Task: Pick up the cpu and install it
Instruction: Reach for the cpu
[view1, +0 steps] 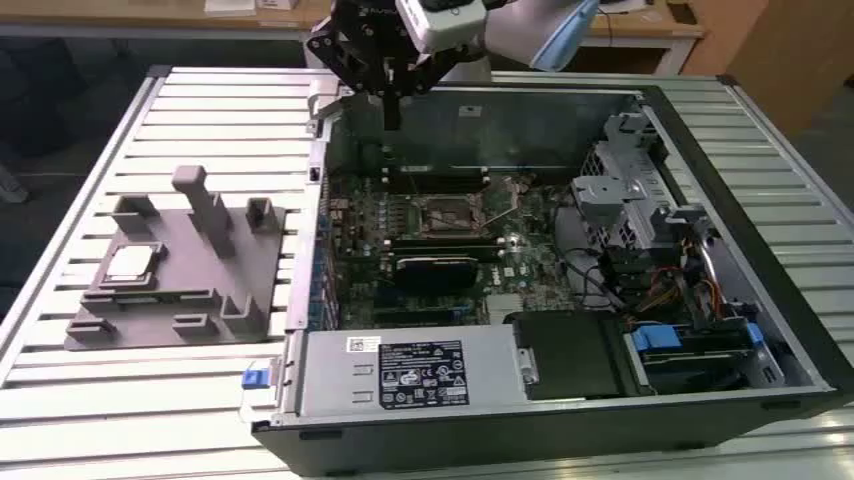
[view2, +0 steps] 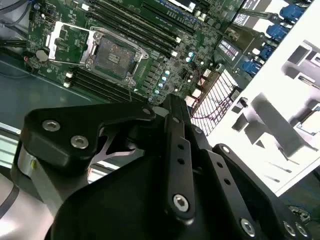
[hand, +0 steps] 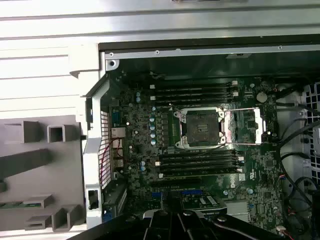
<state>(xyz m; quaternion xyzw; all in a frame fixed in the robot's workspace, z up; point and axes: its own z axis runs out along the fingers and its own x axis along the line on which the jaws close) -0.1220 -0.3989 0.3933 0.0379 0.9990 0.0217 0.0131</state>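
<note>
The cpu (view1: 131, 262), a small pale silver square, lies flat on the grey plastic fixture (view1: 174, 270) at the exterior view's left, outside the computer case. My gripper (view1: 391, 124) hangs above the case's far wall, fingers pointing down, shut and holding nothing, well away from the cpu. The dark square socket (view1: 447, 212) sits mid-motherboard. In both wrist views the socket (hand: 202, 129) (view2: 112, 55) stands uncovered with its metal load plate (hand: 247, 127) swung aside. The gripper's black body (view2: 170, 165) fills the foreground of the second wrist view.
The open computer case (view1: 747, 110) lies on a slatted metal table (view1: 80, 400). Inside are memory slots (hand: 195, 92), a black block (view1: 434, 270) below the socket, cables and a drive cage (view1: 627, 190) at the exterior view's right, and a power supply (view1: 400, 372) at the front.
</note>
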